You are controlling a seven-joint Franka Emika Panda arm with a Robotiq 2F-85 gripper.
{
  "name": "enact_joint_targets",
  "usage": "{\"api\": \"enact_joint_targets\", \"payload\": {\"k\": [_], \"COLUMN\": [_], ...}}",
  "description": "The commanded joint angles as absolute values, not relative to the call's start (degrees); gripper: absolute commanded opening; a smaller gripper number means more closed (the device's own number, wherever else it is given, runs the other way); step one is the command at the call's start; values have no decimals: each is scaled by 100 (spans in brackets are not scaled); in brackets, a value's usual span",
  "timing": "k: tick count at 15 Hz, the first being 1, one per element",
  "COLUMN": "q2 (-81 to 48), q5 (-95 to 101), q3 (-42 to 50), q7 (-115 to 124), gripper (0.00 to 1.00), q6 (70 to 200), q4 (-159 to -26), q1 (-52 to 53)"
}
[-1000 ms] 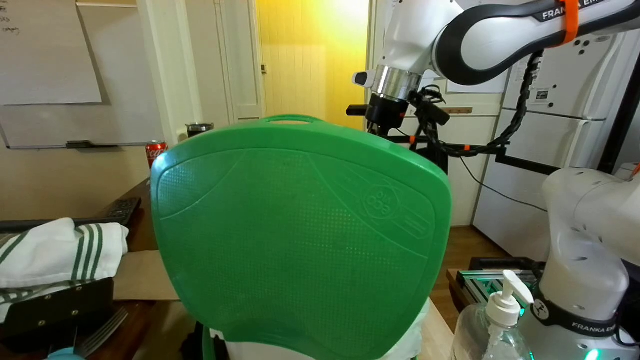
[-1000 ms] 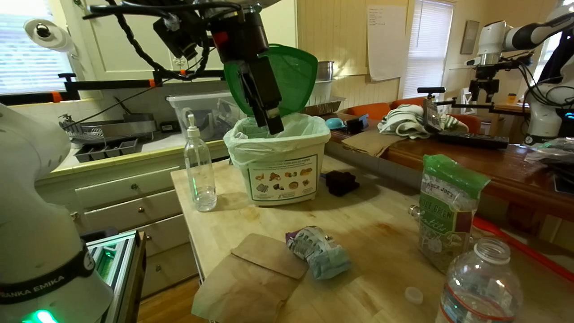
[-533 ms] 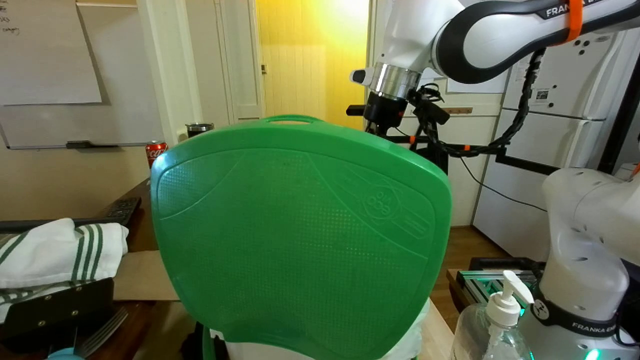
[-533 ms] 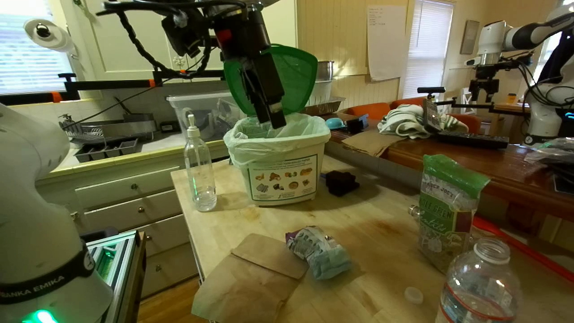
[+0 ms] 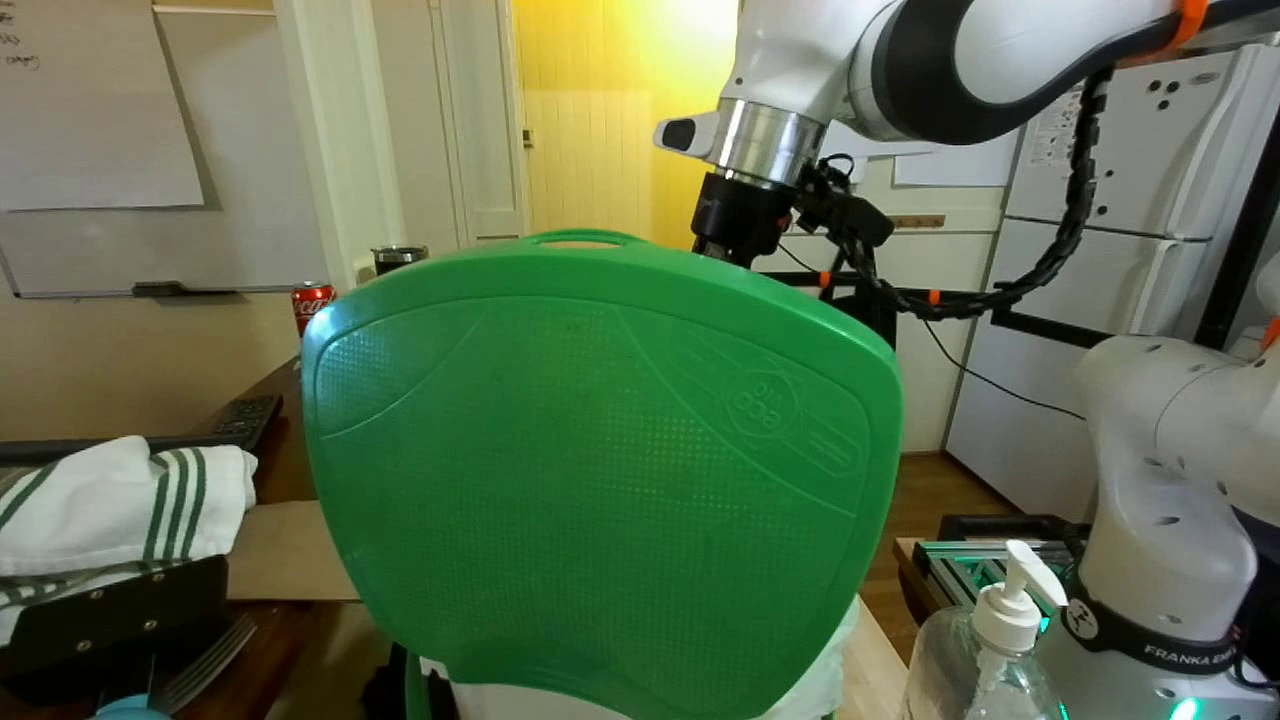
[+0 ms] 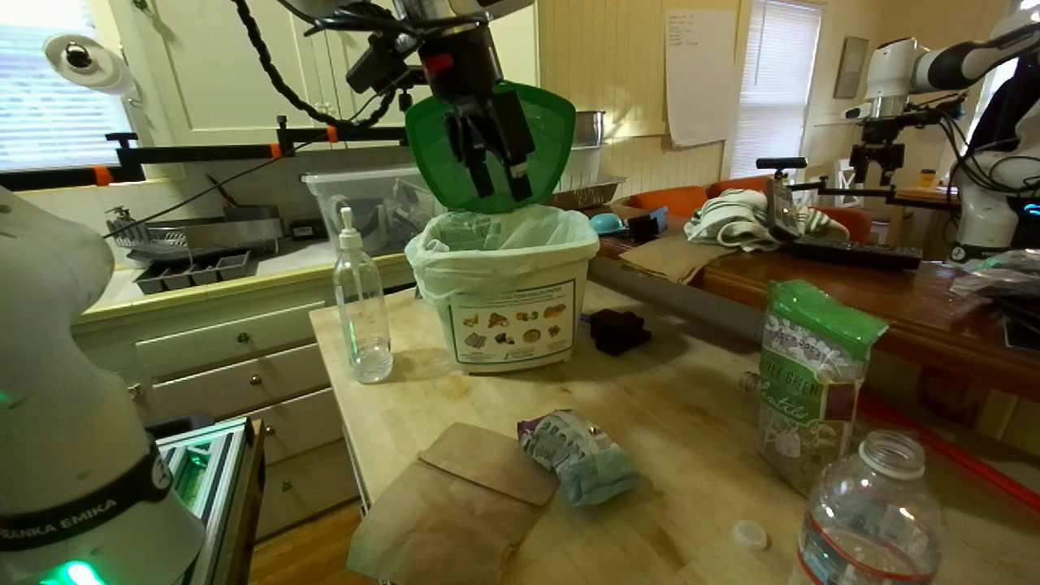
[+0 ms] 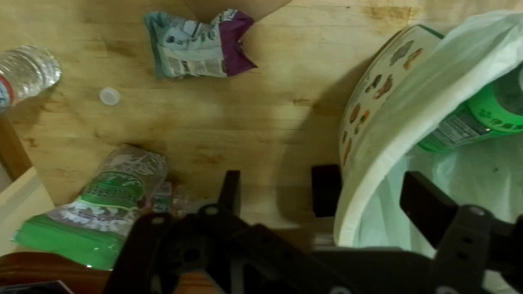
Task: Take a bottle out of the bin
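Observation:
The bin (image 6: 512, 325) is a pale tub with a light green liner. Its large green lid (image 6: 544, 138) stands raised behind it and fills the middle of an exterior view (image 5: 600, 480). In the wrist view the bin's rim (image 7: 380, 179) is at the right. A green labelled bottle (image 7: 457, 126) lies inside, partly cut off by the frame edge. My gripper (image 6: 502, 191) is above the bin in front of the lid. In the wrist view the gripper (image 7: 325, 183) is open and empty, one finger over the bin's inside, one outside its rim.
A clear pump bottle (image 6: 366, 325) stands beside the bin. A black object (image 6: 617, 331) lies at its other side. A crumpled packet (image 6: 581, 459), brown paper (image 6: 463, 504), lentil bag (image 6: 812, 390), clear bottle (image 6: 873, 520) and cap (image 6: 749, 535) are on the table.
My gripper has risen away from the bin's mouth and turned, so both fingers now show apart. In an exterior view the arm has shifted left behind the lid. The bin has not moved.

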State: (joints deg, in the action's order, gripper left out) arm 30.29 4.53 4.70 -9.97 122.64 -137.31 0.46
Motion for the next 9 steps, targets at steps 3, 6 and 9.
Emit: {"api": "enact_joint_targets", "payload": {"k": [3,6,9], "q2": [2429,2211,1994], "q5": [-523,-924,-1357], "q3": [555,531,492], "q7": [-1706,-2031,-2386], "gripper": [100,100,100], "q6": [12477,12456,12395], "q4": [-13480,-13371,-13264], "q1": [595,769,960]}}
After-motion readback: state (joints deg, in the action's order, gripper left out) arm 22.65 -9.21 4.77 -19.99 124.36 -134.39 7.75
